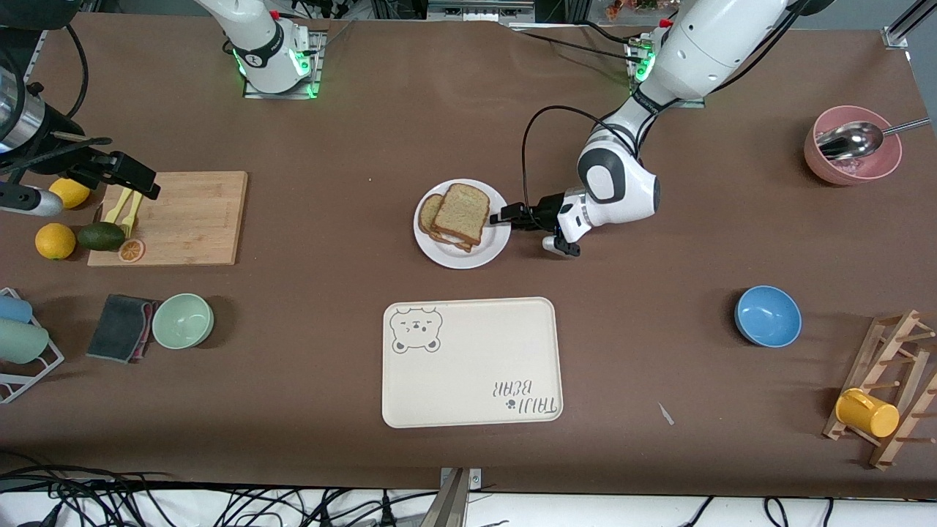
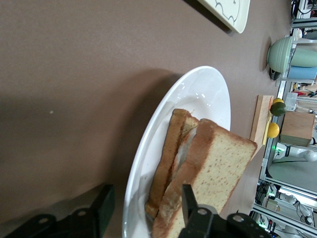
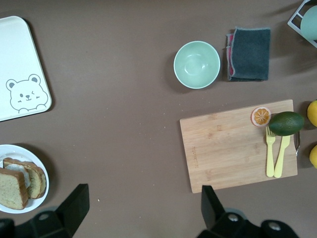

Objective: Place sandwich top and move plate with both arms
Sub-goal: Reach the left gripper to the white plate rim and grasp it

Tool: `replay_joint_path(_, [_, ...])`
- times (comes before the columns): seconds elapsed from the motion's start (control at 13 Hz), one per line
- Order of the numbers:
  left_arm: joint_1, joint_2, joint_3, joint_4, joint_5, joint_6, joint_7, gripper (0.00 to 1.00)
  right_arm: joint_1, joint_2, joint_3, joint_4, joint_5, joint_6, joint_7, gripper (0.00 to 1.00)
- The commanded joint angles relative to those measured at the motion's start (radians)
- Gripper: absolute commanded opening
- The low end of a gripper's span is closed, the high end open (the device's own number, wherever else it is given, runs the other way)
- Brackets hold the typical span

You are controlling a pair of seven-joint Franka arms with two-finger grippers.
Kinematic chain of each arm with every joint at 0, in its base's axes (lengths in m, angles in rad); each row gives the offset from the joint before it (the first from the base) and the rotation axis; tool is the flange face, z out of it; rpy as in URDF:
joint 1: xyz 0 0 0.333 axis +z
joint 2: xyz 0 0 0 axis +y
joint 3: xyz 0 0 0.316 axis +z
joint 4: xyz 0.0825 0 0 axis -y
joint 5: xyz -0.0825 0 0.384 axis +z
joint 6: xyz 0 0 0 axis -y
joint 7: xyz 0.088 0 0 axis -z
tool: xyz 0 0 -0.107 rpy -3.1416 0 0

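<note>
White plate (image 1: 448,255) with the bread top (image 1: 463,212) on lies just beside the left hand (image 1: 505,217), fingers apart around its rim; right hand (image 1: 143,183) waits open over the board (image 1: 192,219).

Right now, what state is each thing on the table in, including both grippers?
Sandwich top: lying on the stack, askew.
Plate: on the table, loaded with the sandwich.
Left gripper: at the plate's rim, fingers apart either side of it.
Right gripper: open, waiting over the cutting board's end of the table.
Tray: bare.
Pink bowl: holds a ladle.
Yellow mug: hung on the rack.
</note>
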Motion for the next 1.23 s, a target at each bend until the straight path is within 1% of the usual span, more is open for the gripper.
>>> replay_joint_path(0.0, [0.008,-0.017,-0.002,-0.021,-0.048,0.009,0.051,0.37,0.001,0.021,0.002,0.03,-0.006,-0.008,0.008,1.0])
replay_joint_path(0.15, [0.01,-0.018,-0.002,-0.023,-0.048,0.009,0.051,0.16,0.005,0.022,0.003,0.032,-0.007,0.003,0.008,1.0])
replay_joint_path(0.23, [0.01,-0.018,-0.002,-0.023,-0.048,0.009,0.051,0.09,0.005,0.025,0.005,0.032,-0.007,0.015,0.008,1.0])
replay_joint_path(0.31, [0.01,-0.018,-0.002,-0.023,-0.048,0.009,0.051,0.03,0.005,0.031,0.005,0.032,-0.006,0.025,0.008,1.0])
replay_joint_path(0.38, [0.01,-0.018,-0.002,-0.023,-0.048,0.009,0.051,0.0,0.004,0.033,0.003,0.032,-0.006,0.029,0.007,1.0])
replay_joint_path(0.84, [0.011,-0.026,-0.002,-0.015,-0.08,0.009,0.051,0.0,0.005,0.036,0.017,0.032,0.007,0.029,0.004,1.0])
replay_joint_path(1.0, [0.031,-0.041,-0.002,-0.008,-0.082,0.009,0.048,0.0,0.004,0.036,0.016,0.032,0.007,0.029,0.001,1.0])
replay_joint_path(1.15, [0.046,-0.067,-0.002,-0.002,-0.083,0.009,0.037,0.0,0.002,0.039,0.014,0.055,-0.002,0.02,-0.001,1.0])
